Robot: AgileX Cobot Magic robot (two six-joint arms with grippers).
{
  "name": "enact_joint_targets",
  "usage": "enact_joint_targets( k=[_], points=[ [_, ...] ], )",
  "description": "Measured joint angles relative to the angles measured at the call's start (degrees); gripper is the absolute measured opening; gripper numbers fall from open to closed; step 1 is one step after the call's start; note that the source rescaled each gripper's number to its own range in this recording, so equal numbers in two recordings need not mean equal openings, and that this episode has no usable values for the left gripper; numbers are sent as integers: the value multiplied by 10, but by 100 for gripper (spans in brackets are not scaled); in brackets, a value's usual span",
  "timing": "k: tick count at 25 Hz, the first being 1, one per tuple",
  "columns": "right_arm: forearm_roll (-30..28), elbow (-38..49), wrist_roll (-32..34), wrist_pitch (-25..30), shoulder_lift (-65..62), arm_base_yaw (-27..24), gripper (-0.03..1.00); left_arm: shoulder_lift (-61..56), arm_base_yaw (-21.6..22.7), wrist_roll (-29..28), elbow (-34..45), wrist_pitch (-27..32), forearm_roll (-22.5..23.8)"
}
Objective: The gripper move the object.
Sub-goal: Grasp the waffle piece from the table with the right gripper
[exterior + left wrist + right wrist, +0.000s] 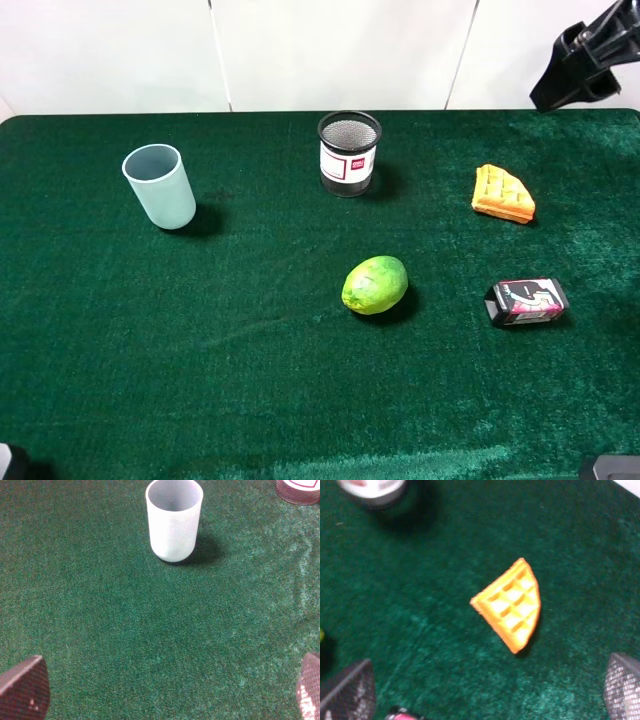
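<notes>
The orange-yellow waffle wedge (503,194) lies flat on the green cloth at the right, apart from everything else. It also shows in the right wrist view (512,605), ahead of my right gripper (485,695), which is open and empty above the cloth. The right arm's black wrist (588,52) hangs over the table's far right corner, behind the waffle. My left gripper (165,695) is open and empty, low over bare cloth, facing a pale cup (174,517).
A pale blue cup (160,186) stands at the left. A black mesh cup with a white label (349,152) stands at the middle back. A green round fruit (375,285) lies mid-table. A black-pink box (527,302) lies in front of the waffle.
</notes>
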Motion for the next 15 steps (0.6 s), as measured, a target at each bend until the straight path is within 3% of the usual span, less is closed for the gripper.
enact_joint_targets(
  k=[8, 15],
  points=[
    [13, -42, -51, -24, 102, -81, 100, 0, 0, 0, 0, 0, 0],
    [16, -103, -63, -35, 212, -120, 100, 0, 0, 0, 0, 0, 0]
  ],
)
